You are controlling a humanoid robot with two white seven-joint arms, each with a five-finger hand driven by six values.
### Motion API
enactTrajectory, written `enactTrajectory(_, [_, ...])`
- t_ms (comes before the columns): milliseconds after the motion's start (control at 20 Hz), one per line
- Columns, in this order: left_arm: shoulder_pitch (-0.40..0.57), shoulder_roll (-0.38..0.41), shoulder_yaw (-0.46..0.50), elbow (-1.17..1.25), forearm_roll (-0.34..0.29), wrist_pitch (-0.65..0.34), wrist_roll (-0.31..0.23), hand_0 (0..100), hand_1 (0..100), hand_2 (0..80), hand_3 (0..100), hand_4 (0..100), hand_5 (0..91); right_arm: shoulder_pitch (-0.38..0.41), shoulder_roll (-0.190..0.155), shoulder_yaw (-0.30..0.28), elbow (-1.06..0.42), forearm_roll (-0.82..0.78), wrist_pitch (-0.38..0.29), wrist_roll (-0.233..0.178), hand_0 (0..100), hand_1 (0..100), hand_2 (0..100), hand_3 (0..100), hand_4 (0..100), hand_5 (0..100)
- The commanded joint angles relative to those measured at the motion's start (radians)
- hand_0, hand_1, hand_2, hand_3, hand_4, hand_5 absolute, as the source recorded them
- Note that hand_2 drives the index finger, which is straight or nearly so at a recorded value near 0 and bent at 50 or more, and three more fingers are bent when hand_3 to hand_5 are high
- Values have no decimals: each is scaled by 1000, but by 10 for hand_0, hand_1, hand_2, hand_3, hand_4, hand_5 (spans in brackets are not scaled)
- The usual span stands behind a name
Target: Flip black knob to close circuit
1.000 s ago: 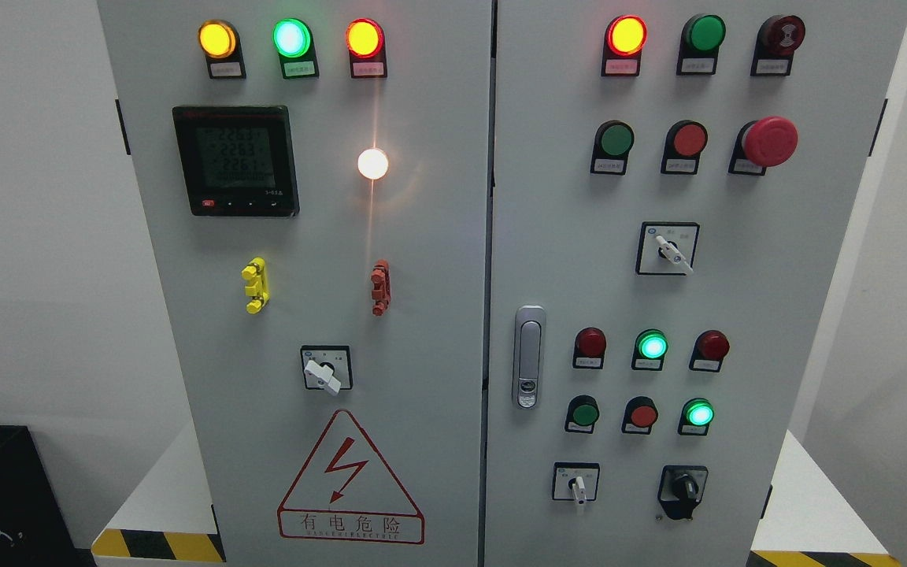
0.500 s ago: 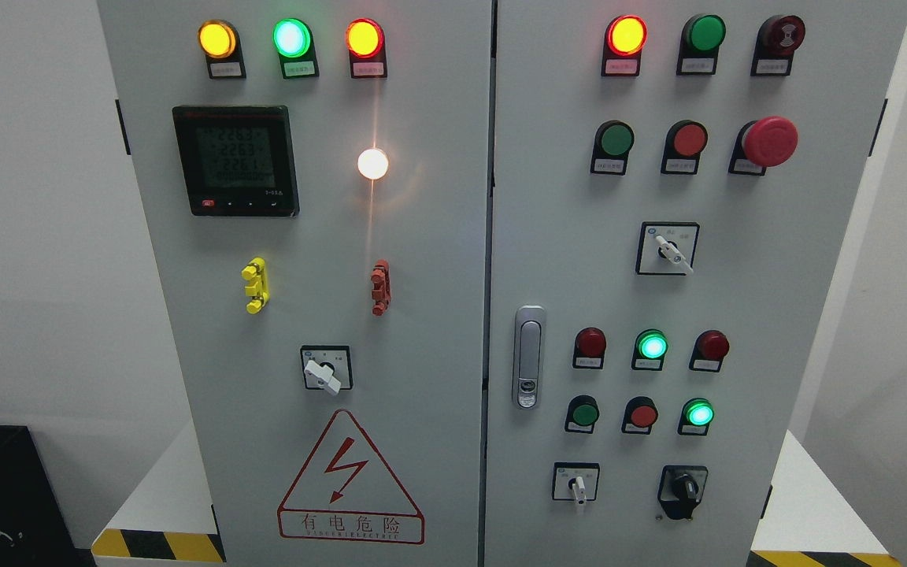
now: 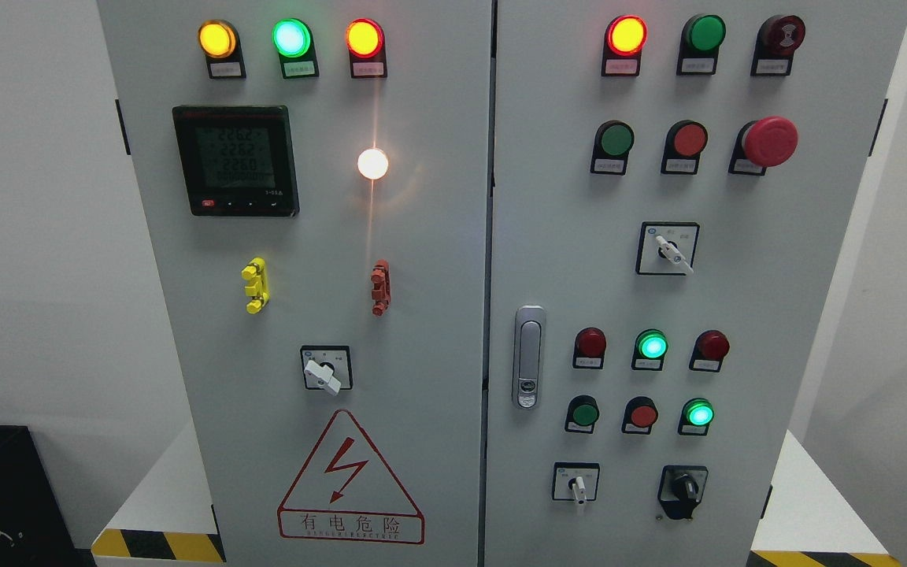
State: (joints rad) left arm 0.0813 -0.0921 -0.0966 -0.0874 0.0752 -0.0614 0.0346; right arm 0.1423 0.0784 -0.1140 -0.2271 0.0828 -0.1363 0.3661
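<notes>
A grey two-door electrical cabinet [image 3: 438,236] fills the head view, and neither robot hand shows anywhere in it, so whether the fingers are apart or together cannot be told.

The black knob [image 3: 683,490] sits near the lower right corner of the right door, on a black plate, with its handle pointing roughly straight down. Just to its left, on the same row, is a small white-handled selector switch [image 3: 576,483] in a square frame, its lever also hanging downward.

Above these two are two rows of three round buttons; the middle one of the upper row [image 3: 651,346] and the rightmost one of the lower row [image 3: 698,413] glow green. Higher up on the right door is another white selector [image 3: 668,248], its lever angled toward the lower right. Near the right door's upper right corner stands a red mushroom button [image 3: 769,141]. A lit orange-red lamp [image 3: 626,35] is at the top left of this door. A silver door latch [image 3: 529,356] runs upright along the right door's left edge.

On the left door, a black digital meter [image 3: 235,160] sits toward the upper left, with a bright white lamp [image 3: 372,163] to its right. A red lightning warning triangle [image 3: 349,480] marks the bottom edge.
</notes>
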Motion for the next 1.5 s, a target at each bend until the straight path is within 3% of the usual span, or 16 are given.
enactTrajectory(0, [0,0,0,0,0,0,1,120,556,0,0,0,0,-1,9,2,-75,44,12,-3,0,101,0,0,0,0])
enactTrajectory(250, [0,0,0,0,0,0,1,120,556,0,0,0,0,-1,1,5,-234,176,72,-6,0,101,0,0,0,0])
enactTrajectory(350, [0,0,0,0,0,0,1,120,556,0,0,0,0,-1,1,4,-302,254,75,-13,0,108,44,158,80,0])
enactTrajectory(500, [0,0,0,0,0,0,1,120,556,0,0,0,0,-1,1,4,-402,346,84,-21,0,112,185,297,254,0])
enactTrajectory(550, [0,0,0,0,0,0,1,120,556,0,0,0,0,-1,0,4,-437,373,99,-26,0,113,199,310,267,0])
enactTrajectory(700, [0,0,0,0,0,0,1,120,556,0,0,0,0,-20,-5,-1,-533,439,110,-32,0,113,306,416,352,126])
enactTrajectory(950, [0,0,0,0,0,0,1,120,556,0,0,0,0,-21,-17,-9,-734,612,110,-101,0,109,526,640,512,317])
enactTrajectory(1050, [0,0,0,0,0,0,1,120,556,0,0,0,0,-21,-17,-16,-817,672,110,-128,0,0,629,776,642,485])
enactTrajectory(1200, [0,0,0,0,0,0,1,120,556,0,0,0,0,-20,-5,-47,-957,813,110,-131,0,0,715,878,720,609])
enactTrajectory(1450, [0,0,0,0,0,0,1,120,556,0,0,0,0,-15,27,-42,-1175,946,162,-128,0,0,843,1000,857,813])
